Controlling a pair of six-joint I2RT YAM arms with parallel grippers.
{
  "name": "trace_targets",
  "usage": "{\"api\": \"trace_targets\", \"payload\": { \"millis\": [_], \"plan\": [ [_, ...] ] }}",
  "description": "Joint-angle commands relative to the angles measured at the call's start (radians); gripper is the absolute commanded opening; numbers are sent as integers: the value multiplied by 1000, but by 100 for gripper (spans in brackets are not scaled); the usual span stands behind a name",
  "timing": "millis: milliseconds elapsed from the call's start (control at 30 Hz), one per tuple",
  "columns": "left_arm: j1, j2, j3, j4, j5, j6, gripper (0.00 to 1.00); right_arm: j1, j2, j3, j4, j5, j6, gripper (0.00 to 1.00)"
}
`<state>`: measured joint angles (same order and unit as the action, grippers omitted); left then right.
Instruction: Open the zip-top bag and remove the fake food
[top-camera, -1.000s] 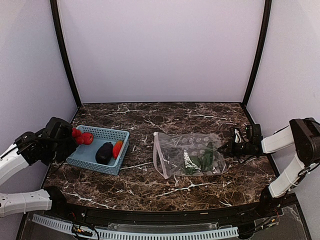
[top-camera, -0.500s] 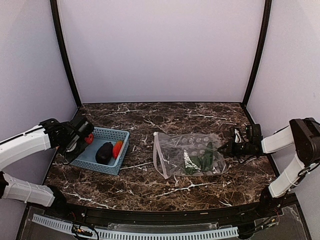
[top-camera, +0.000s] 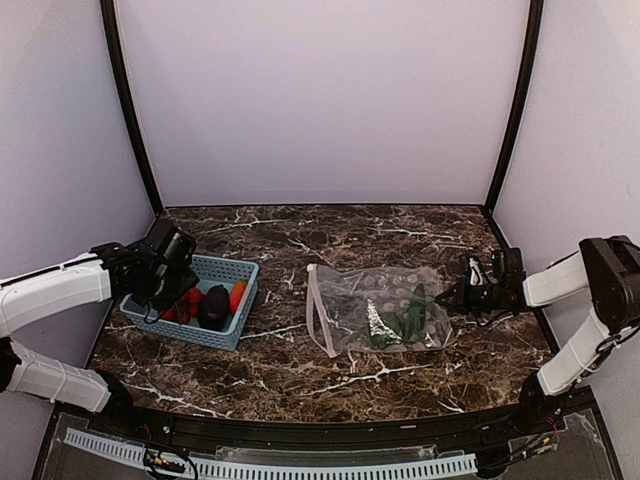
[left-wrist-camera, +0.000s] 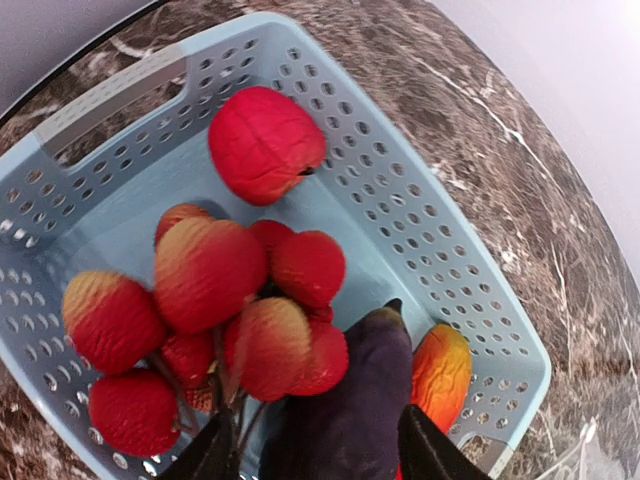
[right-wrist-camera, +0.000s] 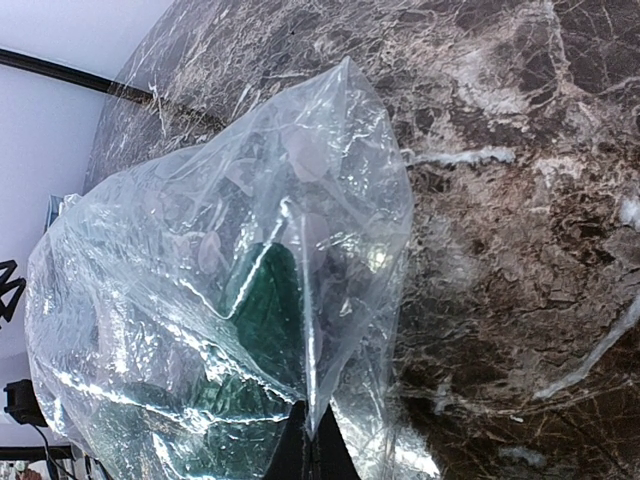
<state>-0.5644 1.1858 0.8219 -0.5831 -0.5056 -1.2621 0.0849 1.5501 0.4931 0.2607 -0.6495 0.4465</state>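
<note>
Two grippers of mine are at work, well apart on the dark marble table (top-camera: 300, 375). My left gripper (left-wrist-camera: 318, 452) hangs over the light-blue perforated basket (left-wrist-camera: 480, 290) on the left side of the table. Its jaws stand apart and clamp nothing. Right under them lies the dark purple eggplant (left-wrist-camera: 350, 400), and I cannot tell whether either finger touches it. Just beside the eggplant, also in the basket, rests the cluster of red balls (left-wrist-camera: 215, 300), yellowish on some of their tops, with its dark stems running down toward my left finger. A single red piece (left-wrist-camera: 265, 145) sits against the perforated wall beyond the cluster. An orange-red piece (left-wrist-camera: 440, 365) lies on the eggplant's other side, close to the basket's corner.

My right gripper (right-wrist-camera: 310, 455) is closed tight on a fold of the zip-top bag (top-camera: 370, 300), pinching the clear plastic at the bag's right end. The bag lies on the table right of centre, apart from the basket. Its pale zip strip (top-camera: 318, 310) runs along the left edge, the side facing the basket. Whether the zip is parted I cannot tell. From my right wrist the plastic rises crinkled and puffed above the marble. The green vegetable (right-wrist-camera: 265, 310) is inside the bag, near my pinch.
</note>
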Motion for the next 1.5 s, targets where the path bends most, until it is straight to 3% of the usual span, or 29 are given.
{"api": "trace_targets", "payload": {
  "millis": [0,167,267,500,733,867,1067,1300,1467],
  "plan": [
    [3,-73,-38,135,27,123,62,-5,-13,0,4,0,-9,0],
    [5,-134,-64,220,0,240,74,-5,-10,3,2,-2,-12,0],
    [3,-137,-66,300,72,441,77,-5,-7,4,4,-8,-14,0],
    [2,-124,-164,614,470,788,83,-5,-2,4,7,-17,-19,0],
    [-68,42,-163,763,721,911,70,-5,19,16,3,-13,-28,0],
    [-160,158,-124,841,709,1018,65,-5,30,33,-7,-16,-36,0],
    [-197,316,-105,984,768,1110,56,-5,32,48,-25,-10,-49,0],
    [-233,492,-29,1010,831,1208,40,-4,43,57,-27,-10,-52,0],
    [-264,578,32,1023,873,1269,37,-2,51,62,-26,-17,-53,0]
  ]
}}
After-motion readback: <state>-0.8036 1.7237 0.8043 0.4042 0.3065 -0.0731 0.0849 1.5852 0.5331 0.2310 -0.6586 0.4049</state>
